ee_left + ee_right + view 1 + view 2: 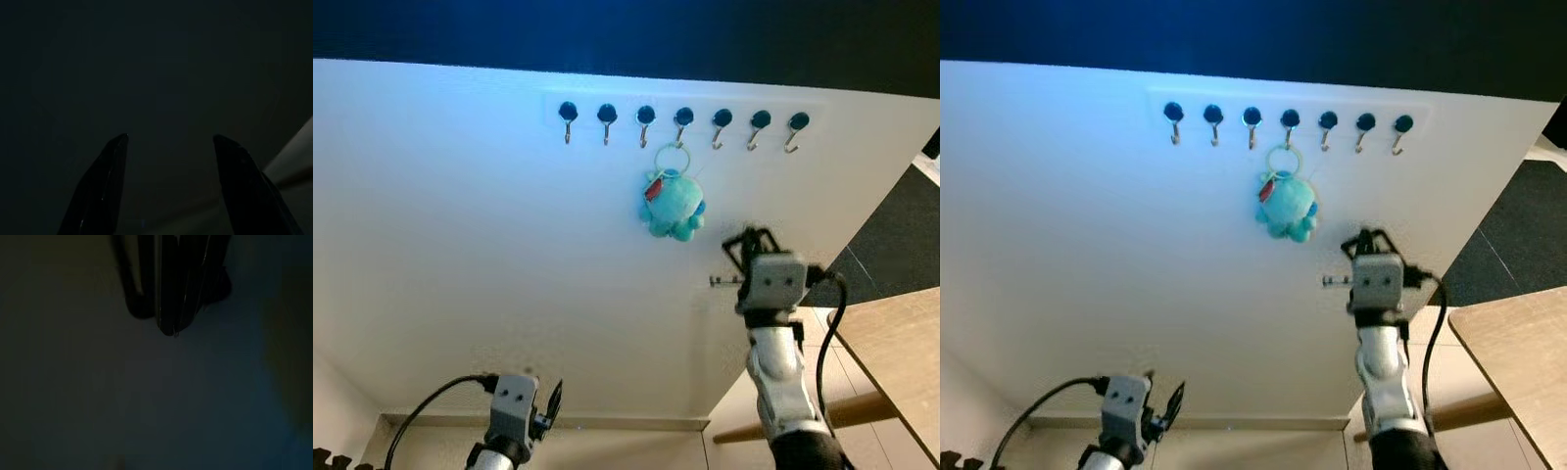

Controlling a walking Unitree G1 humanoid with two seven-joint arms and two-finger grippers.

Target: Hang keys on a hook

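- Right tool [751, 239] is raised in front of the white wall panel [460, 245]; its fingers appear pressed together in the right wrist view, and nothing is seen held between them.
- Left tool [551, 403] is low and moving, with its fingers spread apart on nothing.
- Key ring [672, 159] with the teal plush charm [673, 206] sits above the right tool and toward its left-arm side, near but apart from the fingertips. The ring is looped over the fourth hook [681, 121] counted from the robot's left.
- Step in hand, as judged: the hanging itself looks complete and the right tool looks released from the load.
- Next move, as judged: draw the right tool straight back from the panel, clear of the plush charm, so the ring is not nudged off the hook; then confirm that the charm hangs freely.
- Count: seven hooks in one row [683, 119], six of them bare; one key ring; one plush charm; two tools. Individual keys are too small to make out.
- Wooden counter [901, 343] stands to the right-arm side of the right tool, well apart.
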